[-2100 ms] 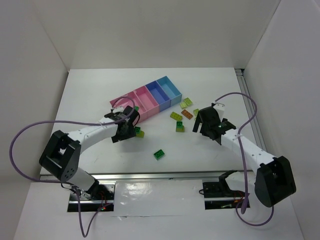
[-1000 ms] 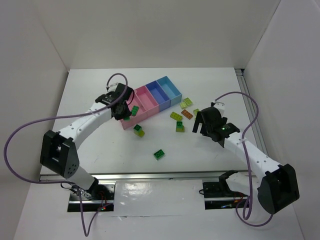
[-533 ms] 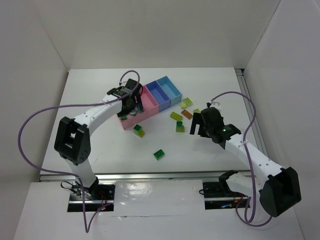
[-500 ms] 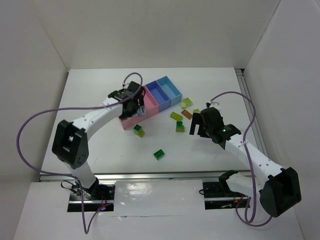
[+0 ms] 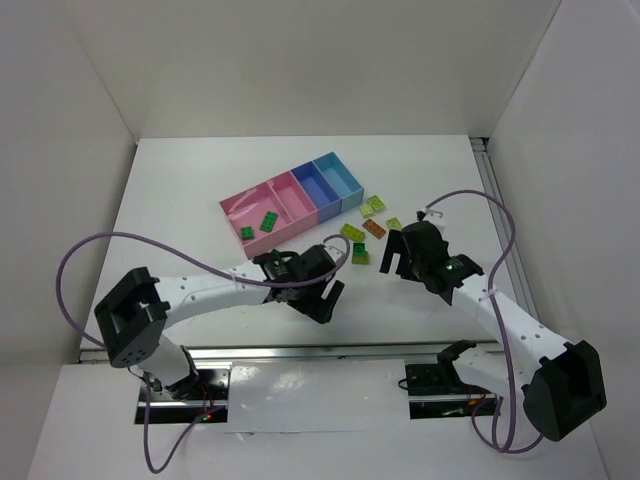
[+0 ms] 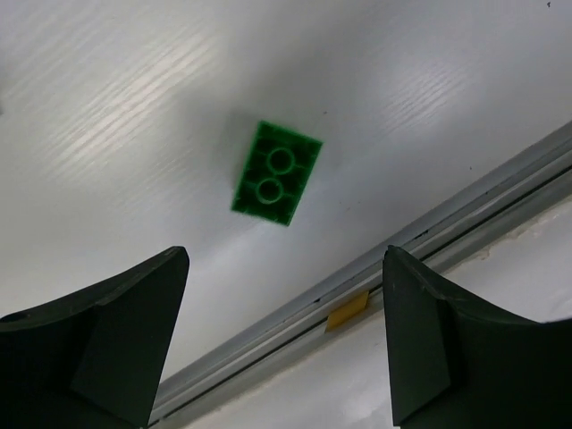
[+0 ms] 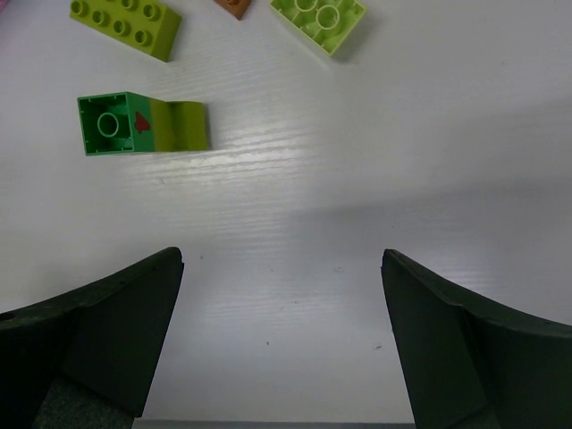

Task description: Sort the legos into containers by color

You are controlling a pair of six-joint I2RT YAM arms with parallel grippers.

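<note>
The containers form a slanted row at the back: a large pink bin (image 5: 237,205), a smaller pink one (image 5: 291,197), a blue one (image 5: 317,185) and a light blue one (image 5: 340,176). Two dark green legos (image 5: 268,222) lie in the large pink bin. My left gripper (image 5: 322,297) (image 6: 286,259) hangs open over a dark green lego (image 6: 277,172) near the table's front rail; my arm covers that brick from above. My right gripper (image 5: 392,258) (image 7: 281,259) is open and empty, just short of a green and yellow-green lego (image 7: 143,123) (image 5: 359,254).
Yellow-green bricks (image 5: 351,232) (image 5: 372,206) (image 5: 393,223) and an orange one (image 5: 374,228) lie loose right of the bins. A metal rail (image 6: 420,234) runs along the table's near edge, close to the left gripper. White walls enclose the table.
My left arm swung from the pink bin down to the near middle of the table and its jaws opened; a green brick now lies in that bin. The right arm edged slightly left.
</note>
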